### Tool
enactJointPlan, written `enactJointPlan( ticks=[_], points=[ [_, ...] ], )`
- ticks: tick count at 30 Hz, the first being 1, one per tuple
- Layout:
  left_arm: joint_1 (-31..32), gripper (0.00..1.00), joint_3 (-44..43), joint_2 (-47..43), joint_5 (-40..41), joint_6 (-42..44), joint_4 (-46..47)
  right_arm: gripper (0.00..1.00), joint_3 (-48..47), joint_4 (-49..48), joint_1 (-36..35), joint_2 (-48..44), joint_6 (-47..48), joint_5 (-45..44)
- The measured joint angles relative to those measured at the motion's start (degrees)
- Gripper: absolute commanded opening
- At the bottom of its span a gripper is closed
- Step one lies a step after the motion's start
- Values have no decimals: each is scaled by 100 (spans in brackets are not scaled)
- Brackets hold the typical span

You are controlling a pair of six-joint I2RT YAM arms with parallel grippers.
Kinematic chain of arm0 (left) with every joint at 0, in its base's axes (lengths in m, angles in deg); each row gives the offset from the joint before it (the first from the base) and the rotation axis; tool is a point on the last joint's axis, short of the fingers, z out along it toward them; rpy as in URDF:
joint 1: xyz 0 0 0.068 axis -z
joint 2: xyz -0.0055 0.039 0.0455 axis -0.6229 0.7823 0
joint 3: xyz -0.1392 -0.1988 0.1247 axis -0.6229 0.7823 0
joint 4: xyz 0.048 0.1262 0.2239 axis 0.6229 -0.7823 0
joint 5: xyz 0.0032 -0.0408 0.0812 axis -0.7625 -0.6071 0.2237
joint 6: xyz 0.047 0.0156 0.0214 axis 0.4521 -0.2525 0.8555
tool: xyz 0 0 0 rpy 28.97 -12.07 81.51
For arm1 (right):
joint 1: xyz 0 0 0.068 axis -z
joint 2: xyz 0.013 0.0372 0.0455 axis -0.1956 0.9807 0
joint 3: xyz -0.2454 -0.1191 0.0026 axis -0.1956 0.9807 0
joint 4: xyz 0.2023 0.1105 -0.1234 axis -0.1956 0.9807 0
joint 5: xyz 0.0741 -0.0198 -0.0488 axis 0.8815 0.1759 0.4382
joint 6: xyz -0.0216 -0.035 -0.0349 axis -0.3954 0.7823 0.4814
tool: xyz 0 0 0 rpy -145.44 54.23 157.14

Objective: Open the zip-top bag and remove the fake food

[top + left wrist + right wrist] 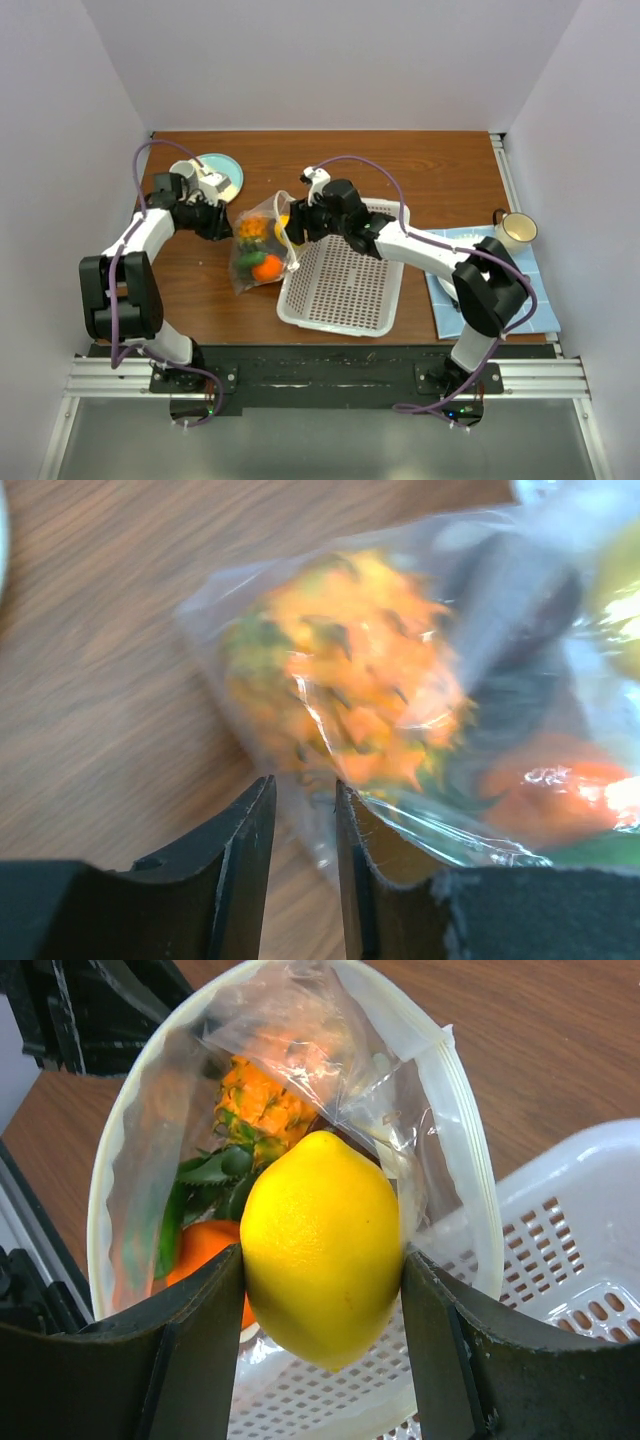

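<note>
Right claw [322, 1260] is clamped on the lemon [315, 1215], holding it right at the open mouth of the bag [255, 250], by the far-left corner of the basket [345, 285]. The bag sits on the desk [400, 170] just left of the basket, with the orange [267, 267] and the rest of the food inside. Left claw [303, 792] has its jaws close together just beside the bag's left edge, but it's not pinching the plastic.

zip-top bag [160, 1130]: clear, whitish rim
lemon [320, 1245]: bright yellow
orange [267, 268]: orange
spiky fruit [350, 660]: orange, green leaves
basket [345, 285]: white, rows of holes
worktop [400, 165]: brown wood grain
plate [220, 175]: pale blue
</note>
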Motion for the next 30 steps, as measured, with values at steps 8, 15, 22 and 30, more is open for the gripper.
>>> enactJointPlan(
  ticks=[8,15,22,30],
  points=[
    [461,35,-129,-59,-356,-70,-195,31,-181,286,0,-109,9,-13],
    [634,30,22,81,-313,-52,-201,32,-13,667,-20,-815,85,-354],
    [680,29,162,81,-31,76,-166,64,503,922,-20,-1705,234,-809],
    [678,29,151,81,94,96,-188,84,597,857,9,-1399,229,-597]
  ],
)
